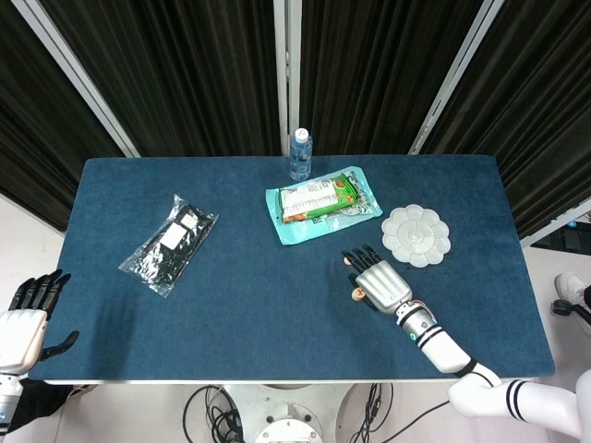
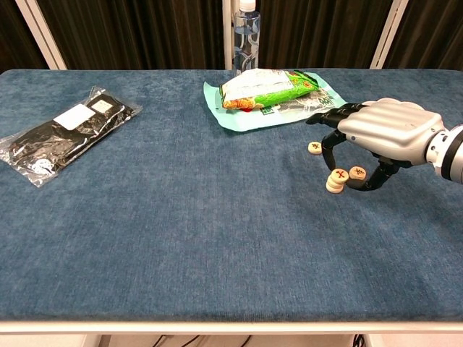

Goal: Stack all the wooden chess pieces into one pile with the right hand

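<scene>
A short stack of round wooden chess pieces (image 2: 336, 181) stands on the blue table, right of centre; it shows in the head view as the stack (image 1: 355, 295) at the hand's left edge. My right hand (image 2: 387, 130) (image 1: 380, 284) arches over it, fingers curled down. It pinches the red-marked piece (image 2: 357, 173) between thumb and a finger, on top of the stack; another piece lies on the table to the right. A single piece (image 2: 315, 148) (image 1: 349, 261) lies apart, just beyond the fingertips. My left hand (image 1: 26, 323) hangs open off the table's near left corner.
A green snack bag on a teal pouch (image 2: 271, 90) lies just behind the right hand, with a water bottle (image 2: 247, 29) beyond it. A white flower-shaped palette (image 1: 417, 235) sits to the right. A black packet in clear wrap (image 2: 65, 134) lies far left.
</scene>
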